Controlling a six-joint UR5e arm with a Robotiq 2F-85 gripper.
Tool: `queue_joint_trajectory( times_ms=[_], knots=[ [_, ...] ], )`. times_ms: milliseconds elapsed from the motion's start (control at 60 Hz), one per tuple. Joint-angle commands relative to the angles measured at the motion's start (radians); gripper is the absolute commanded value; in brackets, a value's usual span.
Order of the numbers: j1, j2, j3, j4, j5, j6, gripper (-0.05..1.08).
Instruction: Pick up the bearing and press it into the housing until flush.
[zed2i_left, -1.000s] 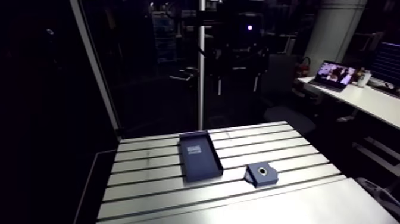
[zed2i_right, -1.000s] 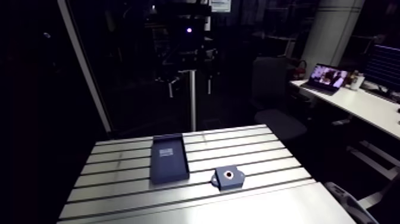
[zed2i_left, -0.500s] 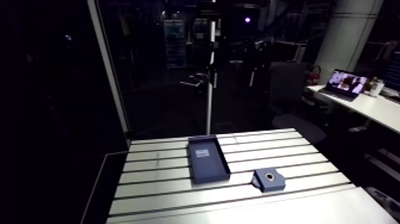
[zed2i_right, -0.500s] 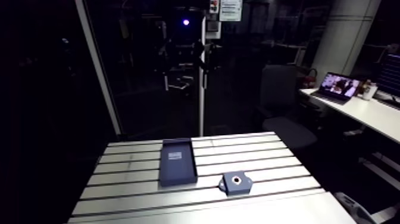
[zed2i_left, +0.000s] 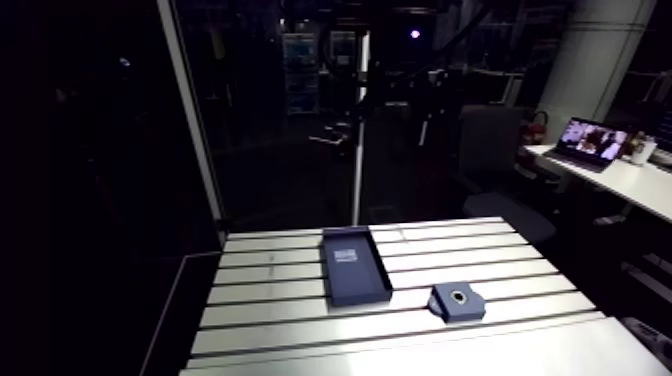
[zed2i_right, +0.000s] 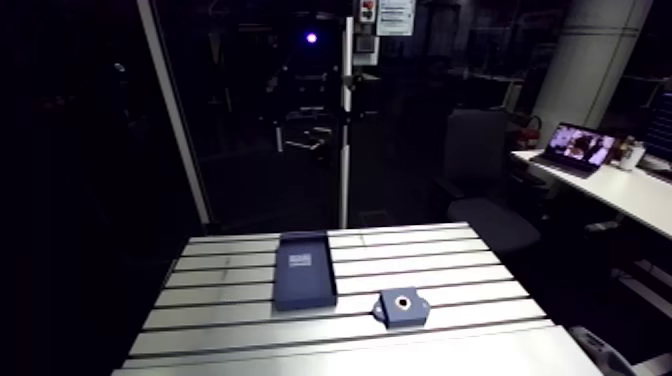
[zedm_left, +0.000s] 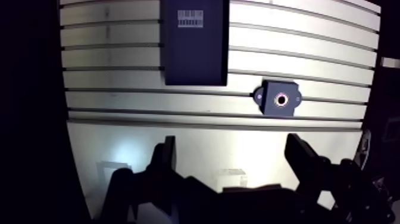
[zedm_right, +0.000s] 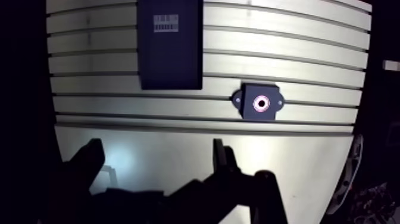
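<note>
Aluminium table (zedm_left: 119, 65) is shifting sideways in our arm view since just before (the camera is moving, nothing else), and we are holding the gripper (zedm_left: 232, 146) wide apart and empty, with the housing (zedm_left: 278, 99) lying ahead near the dark tray (zedm_left: 195, 53), no loose bearing showing yet.

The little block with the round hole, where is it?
In the wrist view the housing sits on the table, ahead of the open gripper, beside the dark tray.
</note>
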Motion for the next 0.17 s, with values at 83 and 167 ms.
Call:
queue_joint_trajectory(
  times_ms=[83,167],
  knots=[
    [0.005,0.004,-0.004,-0.001,0.001,0.001,0.01],
    [0.005,0.005,-0.006,-0.001,0.003,0.001,0.01]
  ],
)
